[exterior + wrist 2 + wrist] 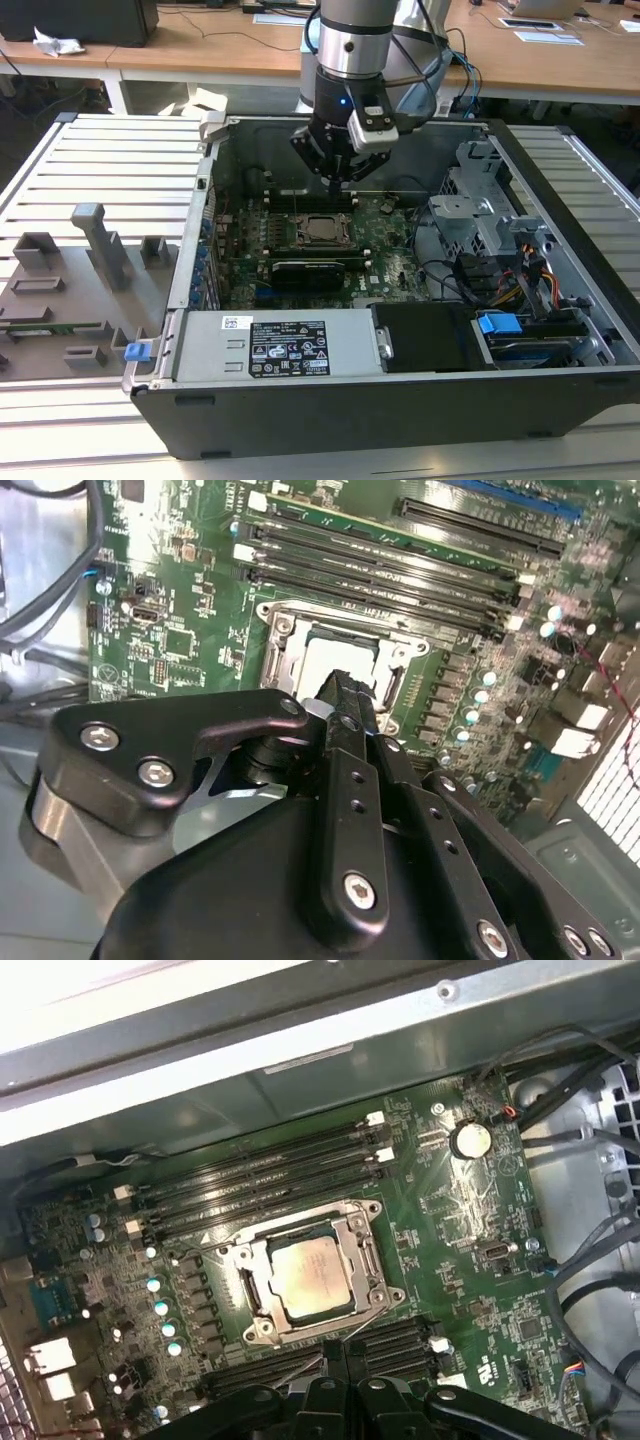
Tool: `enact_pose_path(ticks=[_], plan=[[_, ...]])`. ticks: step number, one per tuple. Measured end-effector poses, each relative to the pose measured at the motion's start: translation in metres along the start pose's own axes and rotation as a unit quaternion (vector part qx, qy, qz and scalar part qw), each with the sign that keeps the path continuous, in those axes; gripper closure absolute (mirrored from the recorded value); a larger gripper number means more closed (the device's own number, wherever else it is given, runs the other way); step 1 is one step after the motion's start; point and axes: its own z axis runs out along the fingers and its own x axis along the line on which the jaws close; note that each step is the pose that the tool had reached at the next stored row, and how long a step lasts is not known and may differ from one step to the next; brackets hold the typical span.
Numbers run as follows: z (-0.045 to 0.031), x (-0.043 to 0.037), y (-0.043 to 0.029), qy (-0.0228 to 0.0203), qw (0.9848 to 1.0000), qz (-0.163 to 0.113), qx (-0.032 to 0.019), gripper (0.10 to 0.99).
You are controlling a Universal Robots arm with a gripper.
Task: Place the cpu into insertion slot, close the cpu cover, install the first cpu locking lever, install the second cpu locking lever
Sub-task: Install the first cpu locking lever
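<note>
My jaws are drawn close together with nothing to be seen between them, and in the first wrist view their tips hang just over the nearest edge of the insertion slot (248, 1290). The cpu (310, 1270) lies flat in that slot, and the cpu cover (352, 1212) is folded down around it, framing its pale top. Beyond run the long black memory slots (260, 1175) on the green board (470, 1220), then the grey case wall (300, 1070).
</note>
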Motion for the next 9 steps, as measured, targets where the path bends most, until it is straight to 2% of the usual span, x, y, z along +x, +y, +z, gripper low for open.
enact_pose_path(ticks=[7, 9], plan=[[0.0000, 0.0000, 0.0000, -0.0029, 0.9991, -0.042, -0.0003, 0.980], [0.0000, 0.0000, 0.0000, -0.0044, 0.9980, -0.062, -0.0005, 0.980]])
